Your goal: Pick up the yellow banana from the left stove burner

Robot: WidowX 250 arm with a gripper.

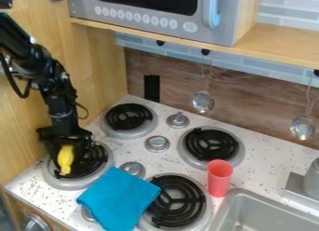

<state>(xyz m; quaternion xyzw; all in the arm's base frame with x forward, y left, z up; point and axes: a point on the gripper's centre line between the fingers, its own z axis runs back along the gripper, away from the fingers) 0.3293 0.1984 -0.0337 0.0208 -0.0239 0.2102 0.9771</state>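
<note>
The black gripper hangs at the left, over the front-left burner. It is shut on a yellow object, elongated and held roughly upright, its narrow lower end over the black coil. Right of the gripper lies a blue cloth, spread over the counter between the two front burners and overlapping the edge of the front-right burner. A red cup stands upright beside that burner, near the sink corner.
Two back burners and several grey knobs sit on the speckled counter. A grey sink with a faucet base is at lower right. Ladles hang on the back wall beneath a shelf and a microwave.
</note>
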